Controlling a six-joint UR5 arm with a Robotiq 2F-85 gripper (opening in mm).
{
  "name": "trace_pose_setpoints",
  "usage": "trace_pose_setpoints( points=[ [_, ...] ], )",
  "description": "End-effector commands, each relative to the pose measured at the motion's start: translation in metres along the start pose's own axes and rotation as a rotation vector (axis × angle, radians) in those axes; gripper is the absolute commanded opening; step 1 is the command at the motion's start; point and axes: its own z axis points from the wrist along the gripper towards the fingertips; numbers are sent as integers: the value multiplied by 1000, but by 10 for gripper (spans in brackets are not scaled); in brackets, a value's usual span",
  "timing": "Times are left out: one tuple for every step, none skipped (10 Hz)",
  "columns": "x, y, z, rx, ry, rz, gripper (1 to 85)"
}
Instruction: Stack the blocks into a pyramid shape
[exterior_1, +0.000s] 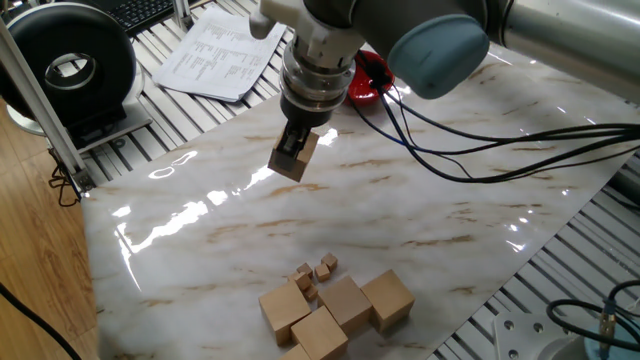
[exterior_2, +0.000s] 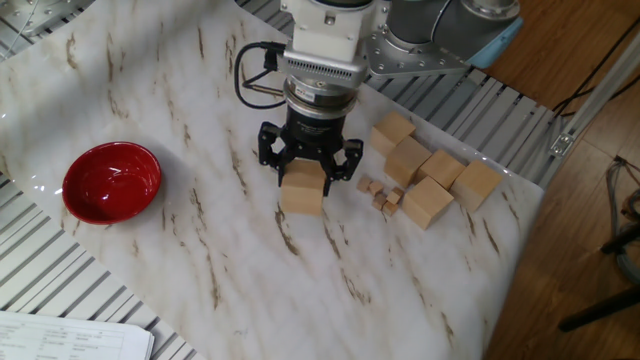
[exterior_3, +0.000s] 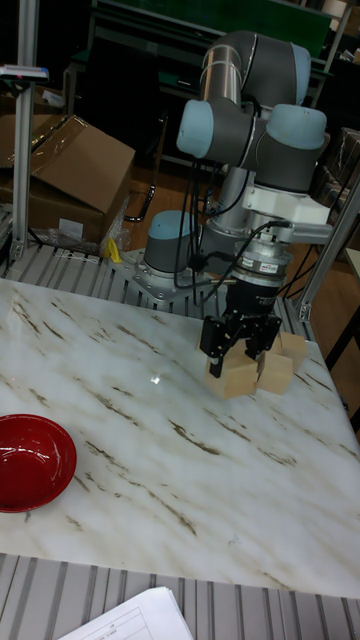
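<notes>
My gripper (exterior_2: 307, 172) is shut on one large tan block (exterior_2: 303, 191), its fingers clamping two opposite sides. The block hangs slightly tilted, well clear of the marble; it does not touch. The same gripper (exterior_1: 296, 148) and held block (exterior_1: 293, 158) show in both fixed views, and the gripper (exterior_3: 240, 345) and block (exterior_3: 232, 379) in the tall view. Several other blocks (exterior_2: 427, 203) lie loose in a flat cluster near the table's corner, also seen as a cluster (exterior_1: 345, 303). No stepped stack stands anywhere.
A few tiny wooden cubes (exterior_2: 381, 193) lie beside the cluster. A red bowl (exterior_2: 112, 182) sits at the far side of the marble table (exterior_2: 200, 260). Papers (exterior_1: 215, 55) and a black round device (exterior_1: 70, 70) lie off the table. Cables (exterior_1: 450, 140) trail from the arm.
</notes>
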Motion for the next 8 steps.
trace_pose_setpoints(
  points=[
    [-3, 1, -1, -6, -12, 38, 10],
    [-2, 2, -1, -11, -9, 39, 10],
    [-2, 2, -1, -16, -6, 45, 10],
    [-1, -2, -3, -15, 6, 44, 10],
    [1, -13, -7, -11, 27, 35, 10],
    [3, -29, -15, -21, 52, 19, 10],
    [2, -43, -22, -39, 72, -3, 10],
    [0, -58, -29, -55, 97, -24, 10]
  ],
)
